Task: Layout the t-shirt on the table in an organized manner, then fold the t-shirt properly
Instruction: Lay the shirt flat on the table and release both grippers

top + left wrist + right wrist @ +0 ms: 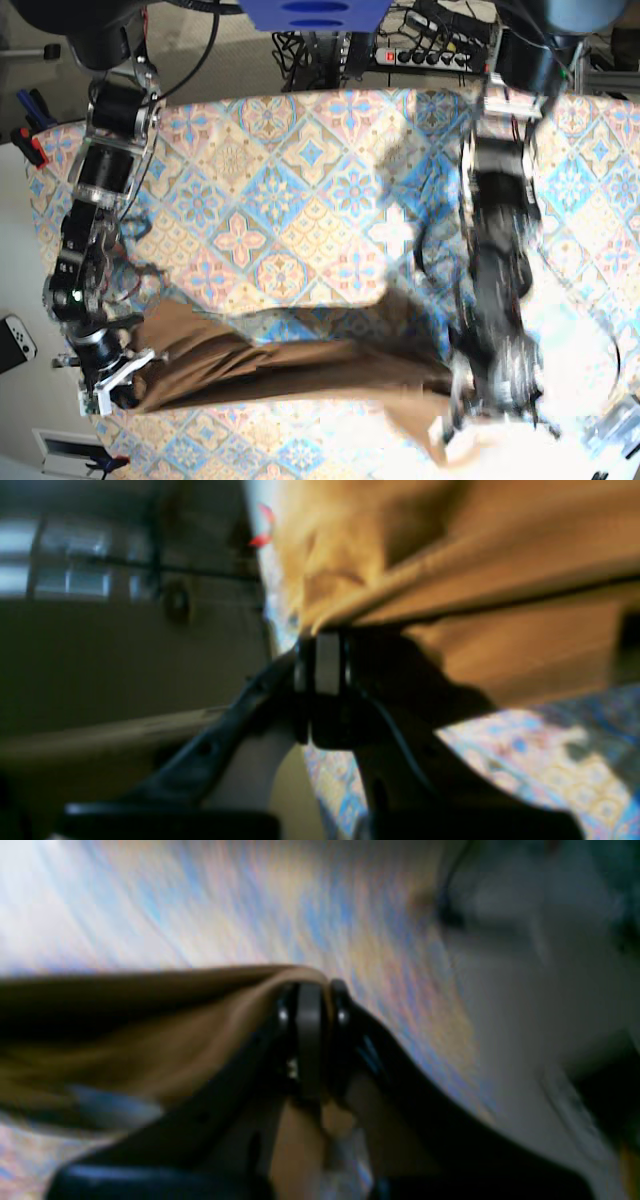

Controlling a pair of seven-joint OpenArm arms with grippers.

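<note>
The tan-brown t-shirt (300, 370) hangs stretched as a long bunched band between both grippers, high over the front part of the patterned table (300, 200). On the left of the base view, my right gripper (112, 385) is shut on one end of the cloth. My left gripper (460, 420), blurred at the right, is shut on the other end. In the left wrist view the left gripper (322, 630) pinches a fold of the t-shirt (500, 555) above the table (550, 765). The right wrist view shows the right gripper (310, 985) clamped on the t-shirt's (125, 1040) edge over the table (250, 905).
A power strip (430, 55) and cables lie beyond the table's far edge. A white controller (15, 340) sits on the surface left of the table, and tools (30, 140) lie near the left rim. Both arms stretch from the back toward the front edge.
</note>
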